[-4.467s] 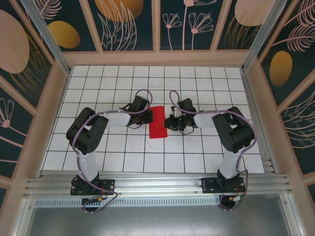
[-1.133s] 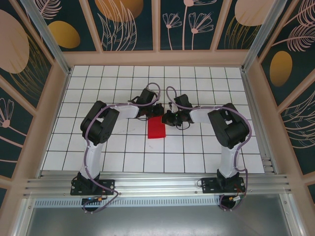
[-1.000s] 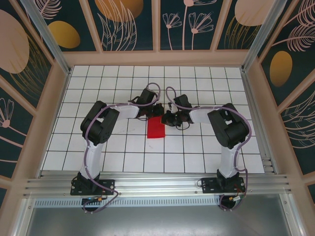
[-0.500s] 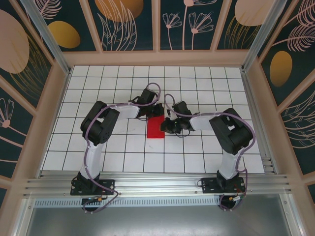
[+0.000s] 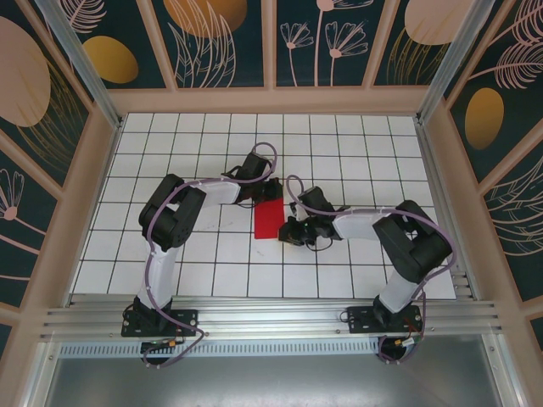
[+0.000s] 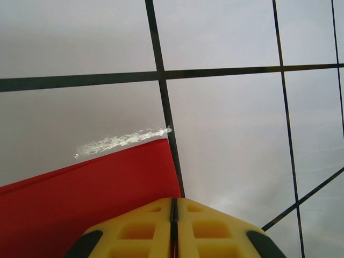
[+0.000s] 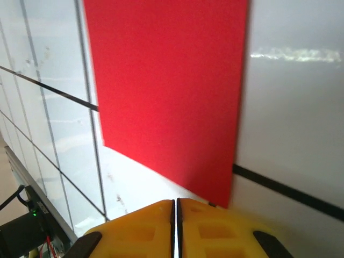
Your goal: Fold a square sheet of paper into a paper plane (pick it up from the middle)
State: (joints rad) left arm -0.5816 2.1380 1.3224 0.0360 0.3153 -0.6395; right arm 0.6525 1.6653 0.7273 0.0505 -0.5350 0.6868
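Nearest the bases: right gripper (image 7: 176,205), yellow fingers pressed together, tip just beside the near right corner of the red paper (image 5: 269,220). Paper a narrow rectangle, flat on the white gridded table (image 5: 212,259) between the two arms. Farthest: left gripper (image 6: 173,204), likewise pressed together, at the paper's far end.

Far end of square sheet of paper (image 5: 268,222) hidden under left gripper (image 5: 273,190); sheet cut off at top edge, right wrist view.
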